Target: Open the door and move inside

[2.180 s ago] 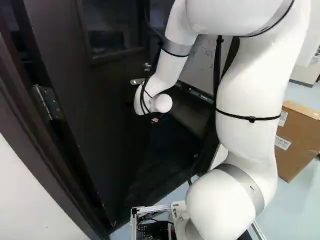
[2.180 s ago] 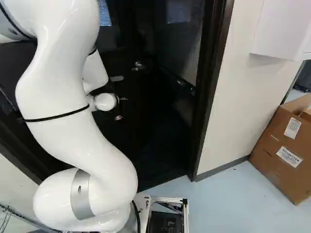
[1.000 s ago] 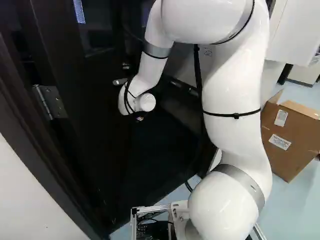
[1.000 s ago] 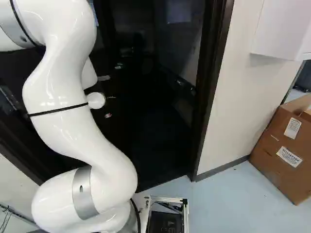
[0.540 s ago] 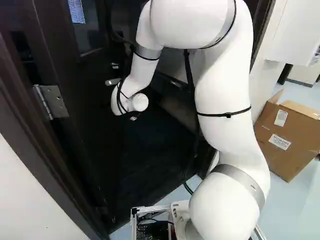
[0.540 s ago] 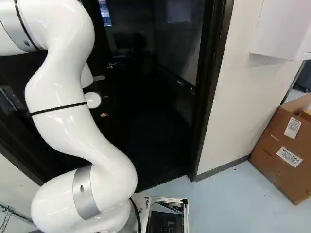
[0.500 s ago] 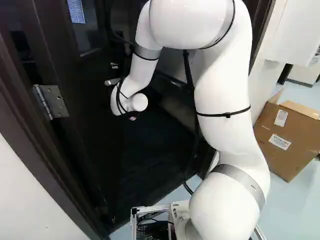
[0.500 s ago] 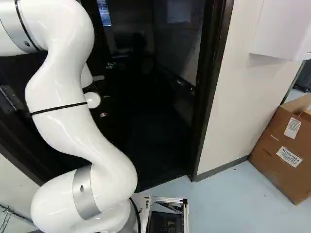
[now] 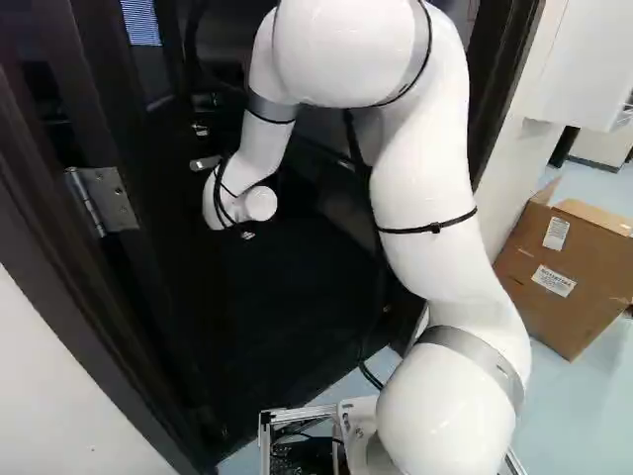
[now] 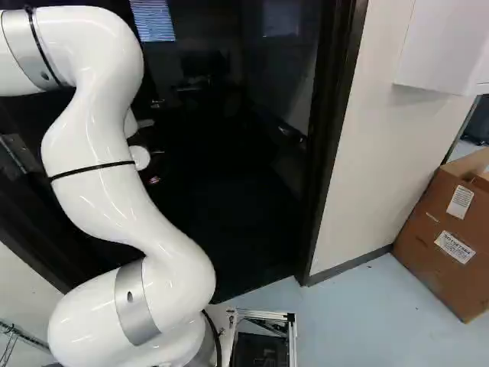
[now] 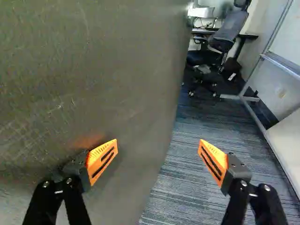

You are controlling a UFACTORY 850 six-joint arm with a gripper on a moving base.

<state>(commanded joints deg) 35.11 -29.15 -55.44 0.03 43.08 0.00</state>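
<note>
Left base view, left: door (image 9: 153, 277) near-black. Arm (image 9: 425, 168), right of middle: white, grey bands, black straps. Right base view: carton (image 10: 439, 229), far right, brown with white labels; floor (image 10: 367, 329), lower right, pale blue. Wrist view: pads (image 11: 103, 159) orange, black-slotted; carpet (image 11: 187, 183) between, blue-grey, striped.

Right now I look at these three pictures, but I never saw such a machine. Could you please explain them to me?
The machine is one white robot arm on a moving base. Two pictures look ahead from behind it, one from each side. The third looks along its black gripper, whose orange pads stand apart, beside an open door, holding nothing. Beyond lie carpet and an office chair. A cardboard box stands at the right of both base views.
</note>
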